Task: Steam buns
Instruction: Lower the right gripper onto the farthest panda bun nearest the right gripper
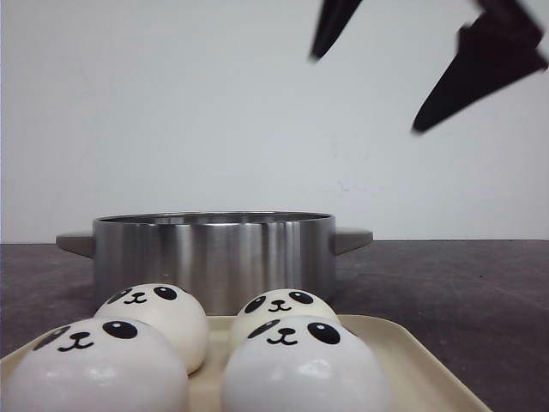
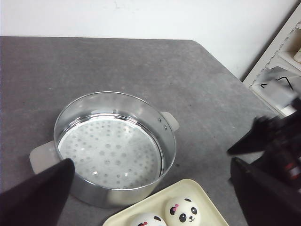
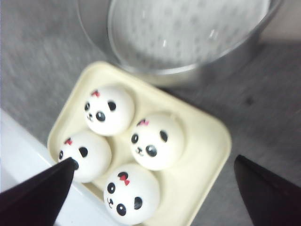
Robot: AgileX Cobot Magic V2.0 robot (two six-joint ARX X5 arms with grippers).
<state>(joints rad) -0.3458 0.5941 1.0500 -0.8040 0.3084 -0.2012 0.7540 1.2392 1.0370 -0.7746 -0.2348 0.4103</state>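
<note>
Right gripper (image 1: pixel 437 69) hangs high above the table, fingers spread wide and holding nothing, poised over a cream tray (image 3: pixel 207 155) where all four buns (image 3: pixel 153 140) sit clustered together, touching or nearly so. Each white dome shows a black panda face, with a small red bow visible from above. Left gripper (image 2: pixel 150 197) hovers over the steamer pot (image 2: pixel 115 146), its fingers also parted and empty, the near rim of the pot between them.

Just behind the tray stands the stainless pot, two handles out to the sides, its perforated steaming plate (image 2: pixel 110 150) bare: no bun has gone in. Tray and pot rest close together on the dark grey table (image 2: pixel 117 66), with a white wall behind.

By this evidence the job has not properly begun. Nothing is gripped, nothing loaded; four buns remain to be lifted one at a time off the tray and set on the perforated plate. No lid is in view.
</note>
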